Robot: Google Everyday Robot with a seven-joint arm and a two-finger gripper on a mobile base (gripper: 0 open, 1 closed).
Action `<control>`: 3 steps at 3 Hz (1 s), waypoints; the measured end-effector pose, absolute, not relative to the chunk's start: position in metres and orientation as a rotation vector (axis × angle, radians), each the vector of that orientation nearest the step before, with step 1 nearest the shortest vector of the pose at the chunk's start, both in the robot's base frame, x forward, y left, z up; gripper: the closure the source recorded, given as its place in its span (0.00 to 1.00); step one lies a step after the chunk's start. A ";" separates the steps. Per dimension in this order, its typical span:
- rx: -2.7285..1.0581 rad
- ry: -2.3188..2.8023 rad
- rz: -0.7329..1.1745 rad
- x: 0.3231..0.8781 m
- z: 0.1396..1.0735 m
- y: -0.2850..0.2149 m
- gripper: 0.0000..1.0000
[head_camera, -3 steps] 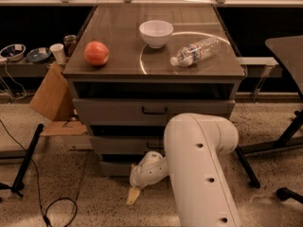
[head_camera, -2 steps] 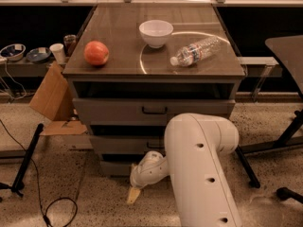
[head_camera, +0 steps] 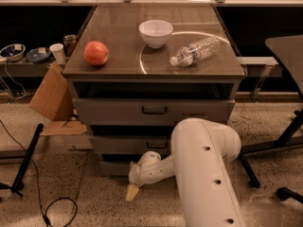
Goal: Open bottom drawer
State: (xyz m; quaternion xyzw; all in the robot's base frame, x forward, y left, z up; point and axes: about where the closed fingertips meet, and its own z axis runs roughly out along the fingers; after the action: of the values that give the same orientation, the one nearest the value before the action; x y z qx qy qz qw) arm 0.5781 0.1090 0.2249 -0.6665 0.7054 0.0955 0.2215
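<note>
The grey cabinet (head_camera: 154, 111) has three drawer fronts. The bottom drawer (head_camera: 112, 167) is the lowest and shortest front, just above the floor. Its handle is hidden behind my wrist. My white arm (head_camera: 203, 174) reaches down from the lower right and bends left in front of the cabinet's base. My gripper (head_camera: 133, 186) hangs at the bottom drawer's front, pointing down toward the floor, with its tan tip close to the speckled floor. The middle drawer's dark handle (head_camera: 156, 145) shows just above my wrist.
On the cabinet top lie an apple (head_camera: 96, 53), a white bowl (head_camera: 155, 32) and a plastic bottle (head_camera: 195, 50). Cardboard (head_camera: 51, 94) leans at the left. A black stand leg (head_camera: 27, 160) and a cable (head_camera: 56, 207) are on the floor at the left, and a chair base (head_camera: 277, 141) is at the right.
</note>
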 end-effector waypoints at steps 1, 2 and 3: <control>-1.751 1.988 0.212 0.587 0.213 0.110 0.00; -1.706 2.008 0.161 0.585 0.199 0.117 0.00; -1.675 2.005 0.091 0.587 0.189 0.126 0.00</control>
State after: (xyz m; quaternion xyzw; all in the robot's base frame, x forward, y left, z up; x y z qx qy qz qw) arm 0.5866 0.1258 0.1890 -0.6186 0.7404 0.0336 0.2608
